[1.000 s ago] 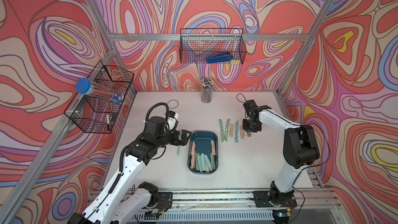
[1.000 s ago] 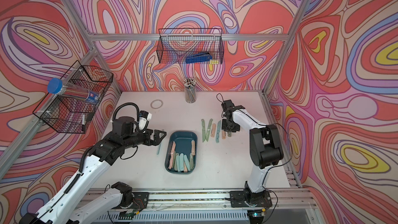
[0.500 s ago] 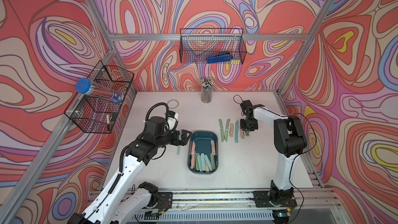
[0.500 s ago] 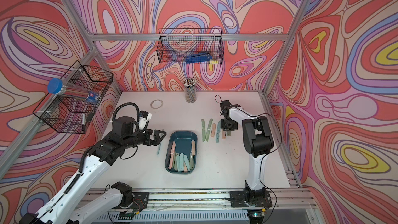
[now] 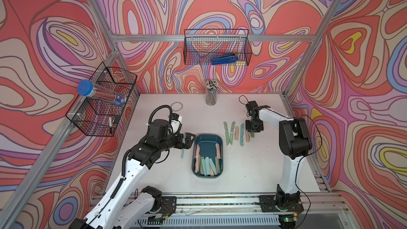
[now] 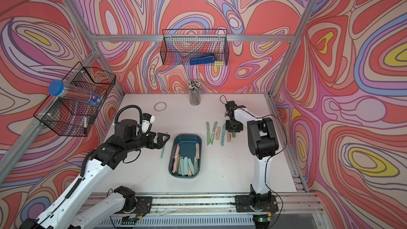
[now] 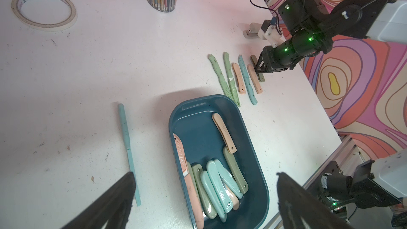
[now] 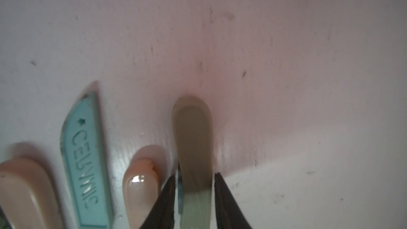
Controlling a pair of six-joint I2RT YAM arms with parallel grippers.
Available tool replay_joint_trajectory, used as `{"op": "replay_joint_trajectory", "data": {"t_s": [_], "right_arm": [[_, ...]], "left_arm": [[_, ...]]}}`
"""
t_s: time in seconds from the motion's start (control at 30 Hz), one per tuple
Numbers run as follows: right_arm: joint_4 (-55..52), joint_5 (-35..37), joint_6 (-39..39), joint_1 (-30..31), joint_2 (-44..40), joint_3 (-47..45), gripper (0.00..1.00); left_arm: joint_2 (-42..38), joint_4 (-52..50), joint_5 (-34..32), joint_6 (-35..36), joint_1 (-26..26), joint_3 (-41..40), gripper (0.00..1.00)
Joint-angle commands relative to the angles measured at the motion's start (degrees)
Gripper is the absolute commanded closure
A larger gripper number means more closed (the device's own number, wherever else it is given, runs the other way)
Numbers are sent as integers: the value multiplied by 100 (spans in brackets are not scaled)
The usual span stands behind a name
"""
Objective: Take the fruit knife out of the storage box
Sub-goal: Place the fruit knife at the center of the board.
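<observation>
Left gripper (image 5: 190, 142): jaws wide apart, empty, just beside dark teal shallow plastic storage box (image 5: 209, 143); nearer arm. Pastel fruit knives (image 7: 217, 186) inside, long axes along box length. Right gripper (image 5: 253, 131) partly open, straddling olive-green knife (image 8: 192, 133) on white table (image 5: 253, 168); clamped or loose, cannot tell.

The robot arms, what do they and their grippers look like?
The left arm and right arm have white link shells and black joint housings. The left carries a looped black corrugated hose and a white wrist camera; the right has thin black cable and shows green lights. The left gripper and right gripper have black tapering fingers.
</observation>
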Motion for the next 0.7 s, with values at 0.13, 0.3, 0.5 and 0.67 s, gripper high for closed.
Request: {"op": "replay_joint_trajectory", "data": {"t_s": [0.13, 0.3, 0.5, 0.67], "right_arm": [[-72, -89, 78, -24, -242, -70, 61], [-248, -79, 136, -17, -766, -86, 60], [-27, -197, 364, 176, -1872, -553, 59], [209, -219, 588, 507, -2638, -1020, 58]], "left_arm": [[-45, 30, -70, 14, -14, 50, 0], [-31, -18, -145, 14, -13, 70, 0], [59, -112, -350, -42, -95, 77, 0], [451, -301, -911, -461, -589, 159, 0]]}}
